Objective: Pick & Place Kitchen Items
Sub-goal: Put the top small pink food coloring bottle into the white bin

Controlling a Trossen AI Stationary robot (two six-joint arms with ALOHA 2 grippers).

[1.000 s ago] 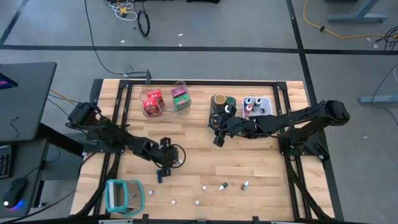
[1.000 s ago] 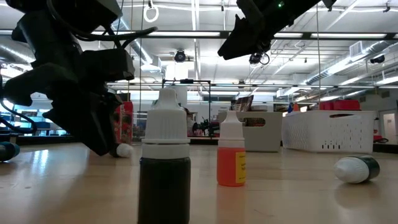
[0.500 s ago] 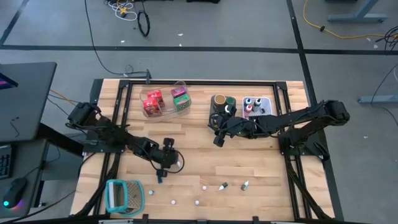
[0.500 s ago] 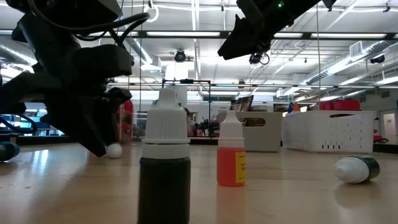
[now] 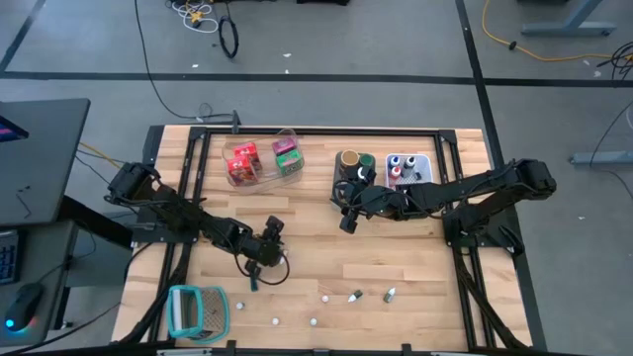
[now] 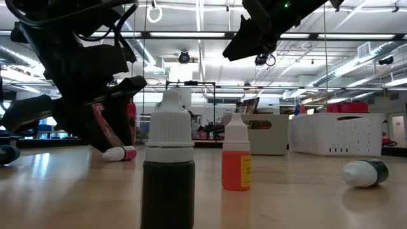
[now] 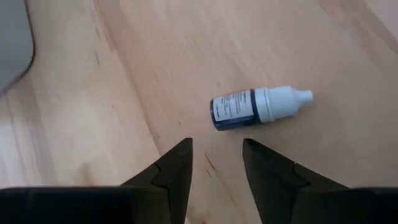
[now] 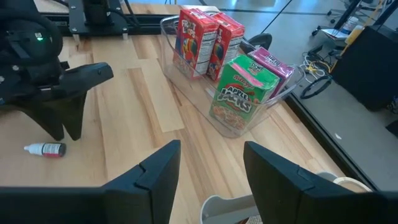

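Small dropper bottle (image 7: 258, 107) lying on wood just beyond left gripper (image 7: 216, 163), fingers parted, empty

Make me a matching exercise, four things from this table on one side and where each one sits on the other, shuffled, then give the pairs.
Things:
1. blue-labelled dropper bottle
2. green cereal box
3. orange dropper bottle
4. teal-and-white holder

Places:
A. in the clear bin
B. upright on the table
C. lying on its side ahead of the left gripper
D. front left corner of the table

Pairs: 1-C, 2-A, 3-B, 4-D
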